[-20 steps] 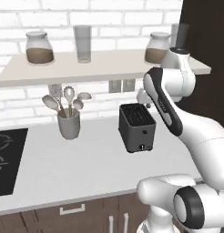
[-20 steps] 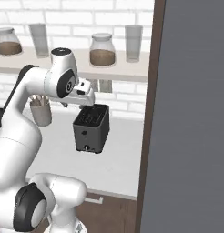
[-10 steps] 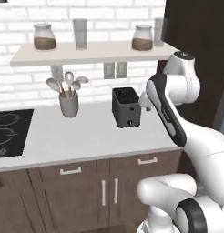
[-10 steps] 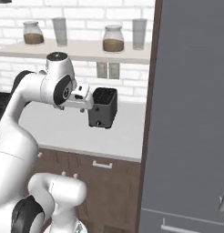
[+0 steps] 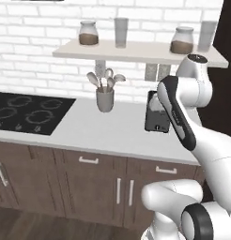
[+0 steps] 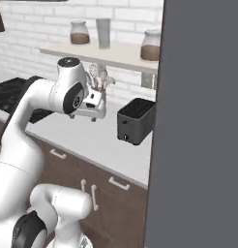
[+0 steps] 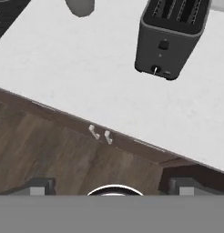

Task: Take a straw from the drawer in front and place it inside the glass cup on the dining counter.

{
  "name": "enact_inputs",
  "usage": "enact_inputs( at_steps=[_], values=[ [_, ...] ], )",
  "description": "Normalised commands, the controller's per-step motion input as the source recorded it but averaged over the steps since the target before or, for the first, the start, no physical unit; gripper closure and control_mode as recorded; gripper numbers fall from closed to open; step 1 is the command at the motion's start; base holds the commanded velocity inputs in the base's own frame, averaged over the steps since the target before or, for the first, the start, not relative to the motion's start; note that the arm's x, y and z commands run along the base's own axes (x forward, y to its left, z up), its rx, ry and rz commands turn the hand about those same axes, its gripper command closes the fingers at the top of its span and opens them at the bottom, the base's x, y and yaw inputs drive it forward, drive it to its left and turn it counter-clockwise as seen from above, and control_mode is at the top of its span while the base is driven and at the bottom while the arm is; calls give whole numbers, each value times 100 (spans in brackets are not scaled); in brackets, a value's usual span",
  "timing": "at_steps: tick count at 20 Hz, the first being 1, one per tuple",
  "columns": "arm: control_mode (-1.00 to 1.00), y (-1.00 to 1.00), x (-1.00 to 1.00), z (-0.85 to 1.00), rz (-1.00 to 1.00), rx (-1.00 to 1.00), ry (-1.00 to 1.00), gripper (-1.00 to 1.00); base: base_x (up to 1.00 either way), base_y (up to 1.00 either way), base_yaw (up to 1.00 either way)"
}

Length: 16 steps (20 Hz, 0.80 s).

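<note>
Pale worktop edge [image 7: 132, 141], bare stretch beside black toaster [image 7: 170, 38]

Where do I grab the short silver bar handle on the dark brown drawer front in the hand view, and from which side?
Grip the short silver bar handle at its middle, between its two posts, coming from the front of the dark brown wooden drawer. The bar lies horizontal and stands off the wood, so set the open fingers above and below it.
</note>
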Motion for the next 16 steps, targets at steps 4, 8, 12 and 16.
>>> enact_inputs(
  at_steps=[4, 8, 12, 16],
  values=[
    [100, 0, 0, 0, 0, 0, 0, -100, -3, -68, 68],
    [100, 0, 0, 0, 0, 0, 0, -100, -36, -59, 46],
    [100, 0, 0, 0, 0, 0, 0, -100, -39, -19, 25],
    [100, 0, 0, 0, 0, 0, 0, -100, -51, -4, 18]
  ],
)
